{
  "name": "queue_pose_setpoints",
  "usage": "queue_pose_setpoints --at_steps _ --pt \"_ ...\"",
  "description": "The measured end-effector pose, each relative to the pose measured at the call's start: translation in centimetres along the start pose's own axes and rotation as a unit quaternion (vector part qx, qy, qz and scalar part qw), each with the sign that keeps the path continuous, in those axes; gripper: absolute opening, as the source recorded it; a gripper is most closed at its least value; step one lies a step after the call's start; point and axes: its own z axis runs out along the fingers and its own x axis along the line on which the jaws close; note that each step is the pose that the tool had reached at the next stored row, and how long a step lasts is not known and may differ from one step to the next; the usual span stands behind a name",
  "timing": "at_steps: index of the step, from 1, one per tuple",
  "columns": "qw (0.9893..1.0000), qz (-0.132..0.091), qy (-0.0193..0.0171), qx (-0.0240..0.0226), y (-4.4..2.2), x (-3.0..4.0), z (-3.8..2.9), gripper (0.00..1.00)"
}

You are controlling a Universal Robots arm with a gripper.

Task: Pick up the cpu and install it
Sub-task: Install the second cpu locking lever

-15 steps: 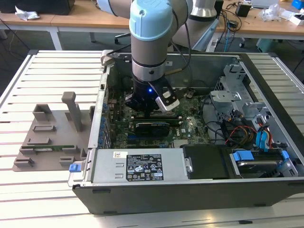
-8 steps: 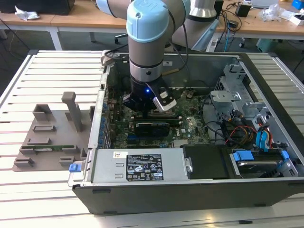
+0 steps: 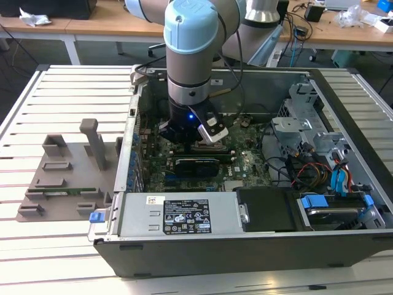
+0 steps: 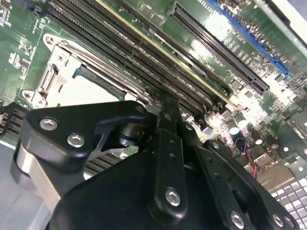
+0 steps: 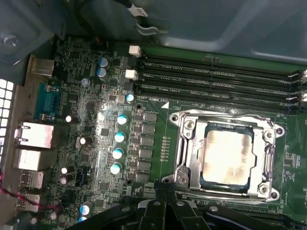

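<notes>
- the arm (image 3: 190, 55) reaches down into an open computer case (image 3: 245, 246), w/ the gripper (image 3: 195, 142) low over the green motherboard (image 3: 245, 163) in the exterior view.
- the cpu (image 5: 226, 155) sits in the metal-framed socket (image 5: 184, 158) in the first wrist view; its silver-grey top plate faces up, a dark rim around it. it lies flat inside the frame, not held by anything.
- in the second wrist view the pale cpu (image 4: 88, 91) shows partly, behind the black linkage of the gripper (image 4: 165, 110).
- the fingers (image 4: 168, 120) look pressed together w/ nothing between them, so jaws are clenched on nothing. the tips hang above the memory slots (image 4: 144, 52), just beside the socket.
- surface: the case stands on a table (image 3: 55, 246) of pale slats. at the exterior view's left a grey fixture plate (image 3: 67, 178) w/ upright holders lies on it; a narrow green memory stick (image 3: 61, 192) rests there.
- room: wooden desks (image 3: 92, 27) stand behind, w/ cables and small things on top; dark floor under them.
- inside the case: a grey power supply box (image 3: 178, 215) near the front wall, drive cages w/ blue clips (image 3: 316, 203) at the exterior view's right.
</notes>
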Motion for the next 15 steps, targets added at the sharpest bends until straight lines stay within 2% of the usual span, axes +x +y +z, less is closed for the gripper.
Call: queue_pose_setpoints --at_steps 1,3,10,15 --pt "1.0 0.0 -0.001 -0.0017 0.14 -0.08 -0.04 0.11" --pt "1.0 0.0 -0.0009 -0.0009 0.17 -0.08 -0.43 0.11" --pt "1.0 0.0 -0.0002 -0.0026 0.13 -0.06 0.07 0.11" --pt "1.0 0.0 -0.001 -0.0031 0.13 -0.07 -0.05 0.11"
